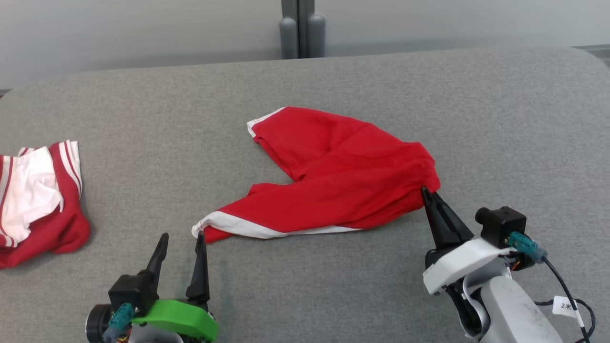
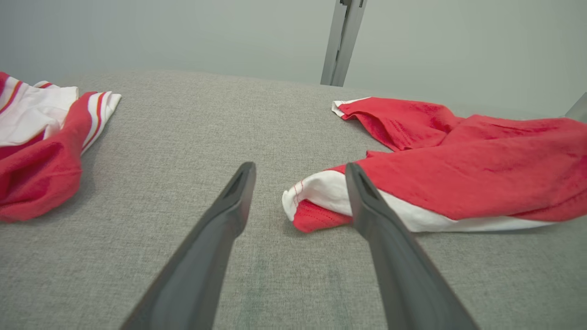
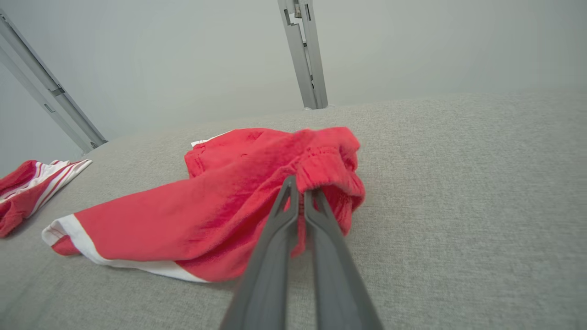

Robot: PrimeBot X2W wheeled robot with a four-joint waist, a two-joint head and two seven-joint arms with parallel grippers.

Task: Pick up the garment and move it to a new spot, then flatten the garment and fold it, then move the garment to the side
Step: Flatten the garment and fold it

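The garment (image 1: 343, 176) is a pair of red shorts with white hem trim, lying crumpled in the middle of the grey surface. My right gripper (image 1: 425, 192) is shut on its waistband at the right end; in the right wrist view the gripper (image 3: 300, 192) pinches the red elastic edge of the garment (image 3: 220, 215) between its tips. My left gripper (image 1: 183, 236) stands open at the white-trimmed leg end, its right finger (image 2: 362, 192) touching the hem of the garment (image 2: 458, 174), the left finger (image 2: 238, 188) apart on bare cloth surface.
A second red-and-white garment (image 1: 38, 200) lies bunched at the left edge of the grey table (image 1: 500, 119), seen too in the left wrist view (image 2: 41, 146). A grey post (image 1: 302, 28) stands behind the table's far edge.
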